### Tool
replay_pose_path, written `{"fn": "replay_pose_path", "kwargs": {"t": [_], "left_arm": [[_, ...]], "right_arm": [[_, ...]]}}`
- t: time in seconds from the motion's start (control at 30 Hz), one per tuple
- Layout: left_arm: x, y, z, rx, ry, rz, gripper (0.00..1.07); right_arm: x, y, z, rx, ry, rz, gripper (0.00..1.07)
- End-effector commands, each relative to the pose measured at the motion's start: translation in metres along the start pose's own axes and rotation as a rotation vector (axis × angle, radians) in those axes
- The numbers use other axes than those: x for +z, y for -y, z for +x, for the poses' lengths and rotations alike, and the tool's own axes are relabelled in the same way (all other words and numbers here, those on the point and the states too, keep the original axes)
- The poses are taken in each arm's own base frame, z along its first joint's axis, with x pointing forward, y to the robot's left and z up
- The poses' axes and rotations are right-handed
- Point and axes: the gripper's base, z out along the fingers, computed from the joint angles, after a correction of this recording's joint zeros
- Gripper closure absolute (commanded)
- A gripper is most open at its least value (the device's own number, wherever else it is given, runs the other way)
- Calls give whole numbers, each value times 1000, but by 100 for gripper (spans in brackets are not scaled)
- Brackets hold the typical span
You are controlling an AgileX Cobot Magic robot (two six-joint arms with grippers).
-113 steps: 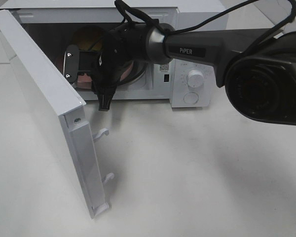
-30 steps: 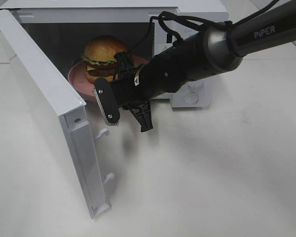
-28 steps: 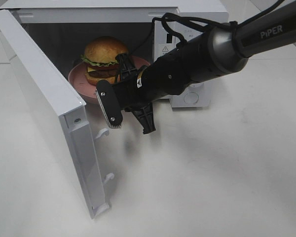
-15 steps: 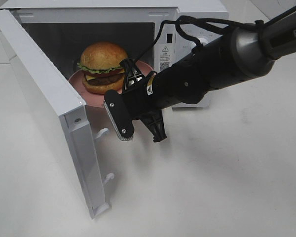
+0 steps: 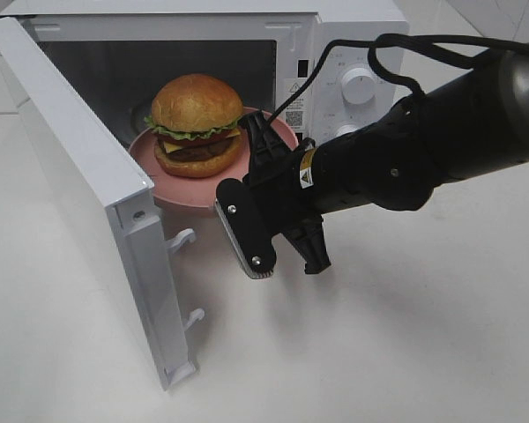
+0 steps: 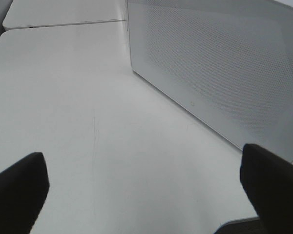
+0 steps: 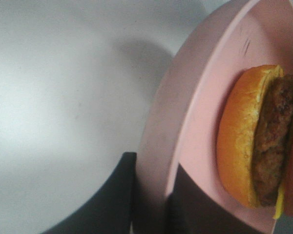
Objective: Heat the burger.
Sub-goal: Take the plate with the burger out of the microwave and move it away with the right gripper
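Right gripper (image 5: 278, 256) pinches the pink plate (image 5: 172, 181) rim at the microwave (image 5: 335, 35) mouth; burger (image 5: 197, 123) sits cavity-side of it. Left gripper (image 6: 146, 187) spread, empty, outside the door (image 6: 219, 73).

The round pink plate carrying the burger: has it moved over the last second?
Yes. The round pink plate has come forward, out past the white microwave's front opening.

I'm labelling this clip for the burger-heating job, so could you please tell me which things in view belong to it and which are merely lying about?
Part of the job:
- burger
- pink plate under it, rim pinched by the right gripper
- microwave, door open

Merely there:
- left gripper, open over bare table
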Motion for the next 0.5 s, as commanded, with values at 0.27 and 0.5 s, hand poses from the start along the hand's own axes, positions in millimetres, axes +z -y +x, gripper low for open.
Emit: {"fn": "replay_pose_path", "kwargs": {"t": [0.27,0.5], "left_arm": [[0,1,1,-10,7,-2,7],[0,1,1,-10,7,-2,7]], "right_arm": [[-36,-2,0,31,19,122,107],[-53,-13,0,24,21,127,107]]}}
